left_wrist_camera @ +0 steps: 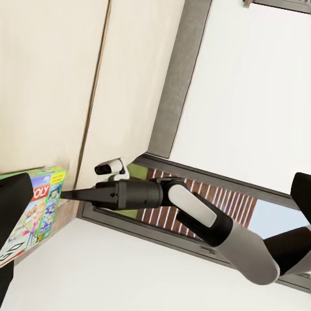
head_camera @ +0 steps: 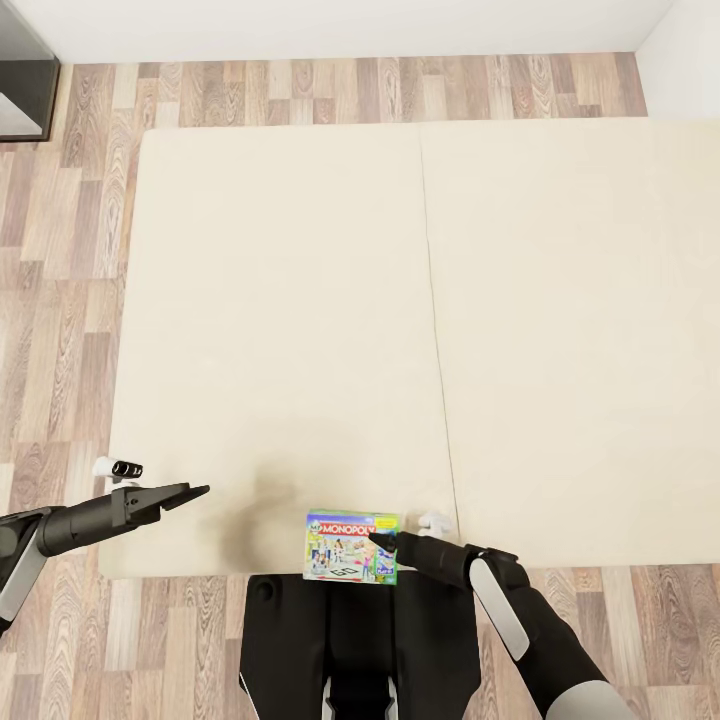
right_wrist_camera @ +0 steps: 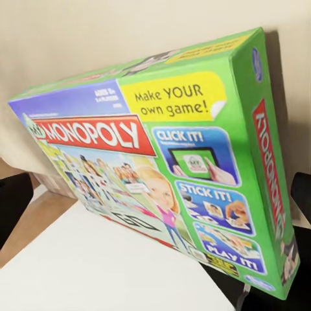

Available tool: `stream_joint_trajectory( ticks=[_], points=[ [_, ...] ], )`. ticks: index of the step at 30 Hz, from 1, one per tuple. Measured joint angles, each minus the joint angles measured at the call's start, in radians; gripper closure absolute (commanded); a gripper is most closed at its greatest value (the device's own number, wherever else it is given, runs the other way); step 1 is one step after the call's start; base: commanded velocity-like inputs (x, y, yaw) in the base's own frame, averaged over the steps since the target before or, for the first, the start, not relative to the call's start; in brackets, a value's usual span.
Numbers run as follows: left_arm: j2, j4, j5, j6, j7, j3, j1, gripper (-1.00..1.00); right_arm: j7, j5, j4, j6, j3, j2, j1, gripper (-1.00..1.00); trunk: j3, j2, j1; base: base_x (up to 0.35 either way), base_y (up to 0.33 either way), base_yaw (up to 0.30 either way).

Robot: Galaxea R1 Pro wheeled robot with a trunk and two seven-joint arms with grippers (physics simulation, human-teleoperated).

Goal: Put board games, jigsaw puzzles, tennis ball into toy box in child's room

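One board game, a Monopoly carton (head_camera: 350, 548) with a green edge, lies flat on the cream bed (head_camera: 300, 300) at its near edge. My right gripper (head_camera: 378, 541) reaches the carton's right side, low over it. In the right wrist view the carton (right_wrist_camera: 162, 162) sits close between the spread dark fingers (right_wrist_camera: 13, 207), so this gripper is open and holds nothing. My left gripper (head_camera: 195, 491) hovers open and empty over the bed's near left corner, well left of the carton. The left wrist view shows the carton (left_wrist_camera: 35, 204) with the right gripper (left_wrist_camera: 65, 193) pointing at it.
Wood-plank floor (head_camera: 70, 300) surrounds the bed on the left, far and near sides. A dark shelf unit (head_camera: 20, 70) stands at the far left by the white wall (head_camera: 350, 25). My black base (head_camera: 340, 640) is against the bed's near edge.
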Motion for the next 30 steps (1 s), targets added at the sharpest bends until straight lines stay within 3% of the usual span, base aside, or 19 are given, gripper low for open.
stream_joint_trajectory(
  ticks=[30],
  points=[
    [0.0,0.0,0.0,0.0,-0.001,0.0,0.0,-1.0,0.0,-0.001,0.003,0.005,-0.002,0.0,-0.003,-1.0,0.0,0.0,0.0,0.0,0.013,0.0]
  ],
)
